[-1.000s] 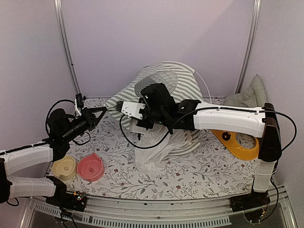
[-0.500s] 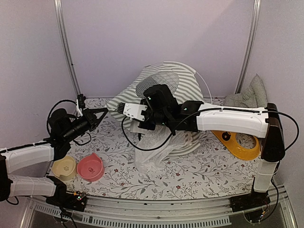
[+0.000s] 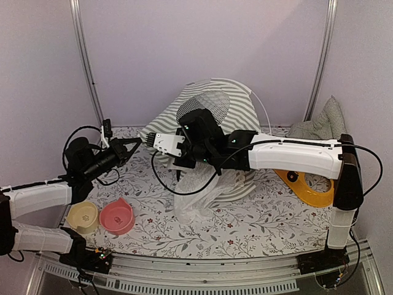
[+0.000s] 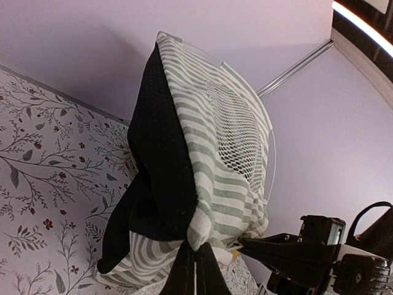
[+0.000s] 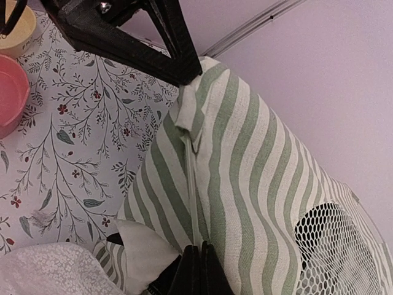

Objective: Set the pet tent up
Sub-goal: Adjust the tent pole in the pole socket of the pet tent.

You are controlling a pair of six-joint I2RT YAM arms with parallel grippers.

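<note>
Item: pet tent [image 3: 236, 114], striped, half-collapsed, centre rear of the top view.
Tools: left gripper [image 4: 195, 252] clenched on its lower left corner; right gripper [image 5: 196, 252] clenched on the thin whitish tent rod that runs to that corner.
Purpose, judged: left holds the corner pocket while right works the rod's end into it.

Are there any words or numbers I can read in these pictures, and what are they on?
None: no word, number or sign can be read in any view.
The tent has only stripes, the table cover only flowers and leaves, and the pink bowl and yellow bowl show no writing.
</note>
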